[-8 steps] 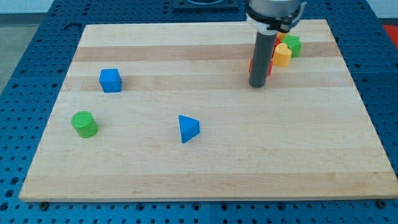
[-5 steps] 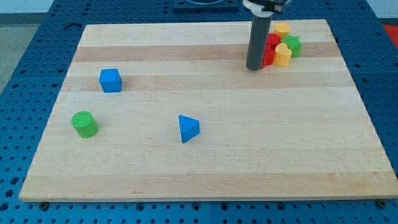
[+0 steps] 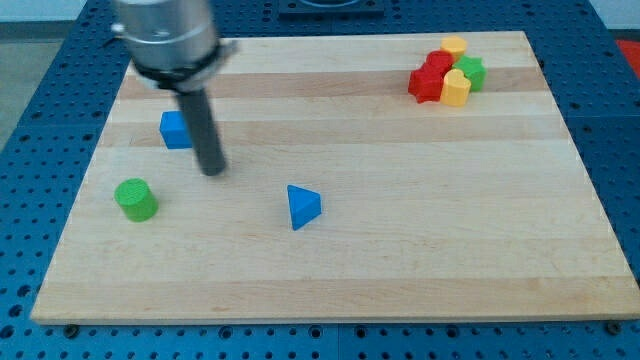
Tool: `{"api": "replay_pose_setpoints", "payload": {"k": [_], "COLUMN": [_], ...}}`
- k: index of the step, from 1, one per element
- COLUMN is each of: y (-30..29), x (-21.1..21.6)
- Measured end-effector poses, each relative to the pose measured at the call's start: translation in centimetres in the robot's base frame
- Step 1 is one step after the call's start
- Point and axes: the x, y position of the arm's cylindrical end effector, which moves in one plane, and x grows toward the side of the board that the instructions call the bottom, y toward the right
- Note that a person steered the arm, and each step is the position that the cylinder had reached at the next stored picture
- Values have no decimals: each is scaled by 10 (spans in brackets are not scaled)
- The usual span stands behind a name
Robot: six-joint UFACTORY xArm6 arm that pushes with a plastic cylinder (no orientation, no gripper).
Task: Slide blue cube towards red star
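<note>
The blue cube [image 3: 175,130] sits on the wooden board at the view's left, partly hidden by my rod. My tip [image 3: 211,171] is moving low over the board just right of and below the cube, close to it; contact cannot be told. The red star [image 3: 426,83] lies at the view's top right, far from the cube, in a cluster with other blocks.
Beside the red star are a red block [image 3: 440,65], a yellow block [image 3: 455,88], another yellow block [image 3: 453,45] and a green block [image 3: 470,71]. A green cylinder [image 3: 134,199] sits at the left. A blue triangular block [image 3: 302,206] lies near the middle.
My rod has swept from beside the red star at the top right across to the left, next to the blue cube. The red star has moved back a little, closer to the cluster; no other block has visibly moved.
</note>
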Motion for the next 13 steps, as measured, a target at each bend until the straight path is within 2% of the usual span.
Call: {"api": "replay_pose_setpoints", "payload": {"k": [1, 3, 5, 7, 8, 10, 11, 13], "y": [-52, -31, -29, 6, 46, 65, 108, 172], "x": [-23, -39, -84, -109, -109, -82, -82, -123]}}
